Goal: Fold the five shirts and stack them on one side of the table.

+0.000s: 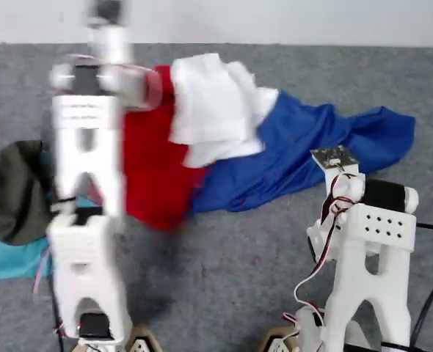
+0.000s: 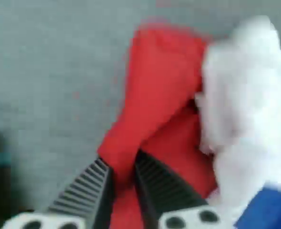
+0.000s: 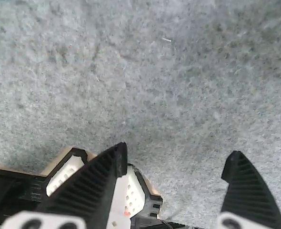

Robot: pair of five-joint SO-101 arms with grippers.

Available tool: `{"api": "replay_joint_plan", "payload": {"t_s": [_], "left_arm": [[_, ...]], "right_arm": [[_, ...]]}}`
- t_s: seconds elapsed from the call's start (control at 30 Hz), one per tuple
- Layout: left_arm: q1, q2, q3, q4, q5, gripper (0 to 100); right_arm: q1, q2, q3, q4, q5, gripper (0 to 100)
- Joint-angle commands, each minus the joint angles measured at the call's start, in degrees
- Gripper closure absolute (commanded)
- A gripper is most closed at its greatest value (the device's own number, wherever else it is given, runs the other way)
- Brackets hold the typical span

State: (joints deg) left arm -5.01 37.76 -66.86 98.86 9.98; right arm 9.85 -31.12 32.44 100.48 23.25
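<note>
Lab bench — grey felt (image 1: 238,279), white wall (image 1: 275,18)

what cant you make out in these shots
- High view: the blurred left arm covers part of the red shirt.
- High view: the frame edge cuts off the dark green shirt and teal shirt.
- High view: the white shirt hides part of the blue shirt.

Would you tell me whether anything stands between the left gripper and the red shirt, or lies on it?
Nothing stands between them: the left gripper pinches a fold of the red shirt. The white shirt, though, lies over the red shirt's side and the blue shirt, and may drag along.
</note>
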Motion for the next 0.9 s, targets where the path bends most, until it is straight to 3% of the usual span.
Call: {"api": "replay_joint_plan", "payload": {"t_s": [0.0, 0.17, 0.27, 0.37, 0.53, 0.63, 0.77, 0.87], "left_arm": [[-19.08, -13.27, -2.51, -0.18, -6.95, 99], [-39.38, -16.79, -2.51, -9.23, -13.36, 99], [-46.33, -16.70, -1.80, -11.43, -14.51, 99], [-46.33, -17.14, 0.92, -7.21, -17.14, 98], [-39.03, -16.70, 1.71, 1.14, -19.52, 98], [-35.60, -17.23, 5.14, 1.67, -18.46, 90], [-34.73, -16.70, 7.43, 1.67, -11.34, 69], [-34.46, -16.79, 8.92, 1.58, -10.90, 69]], "right_arm": [[0.48, -0.40, -0.18, 1.27, 0.70, 66.8], [0.31, -0.22, -0.18, 1.19, 0.70, 66.8], [0.31, -0.22, -0.18, 1.19, 0.70, 66.8], [0.22, -0.22, -0.18, 1.10, 0.70, 66.8], [0.22, -0.22, -0.18, 1.10, 0.70, 66.8], [0.22, -0.22, -0.18, 1.36, 0.70, 66.7], [0.40, -0.22, -0.18, 1.63, 0.70, 66.7], [0.57, -0.22, -0.18, 1.63, 0.70, 66.7]]}}
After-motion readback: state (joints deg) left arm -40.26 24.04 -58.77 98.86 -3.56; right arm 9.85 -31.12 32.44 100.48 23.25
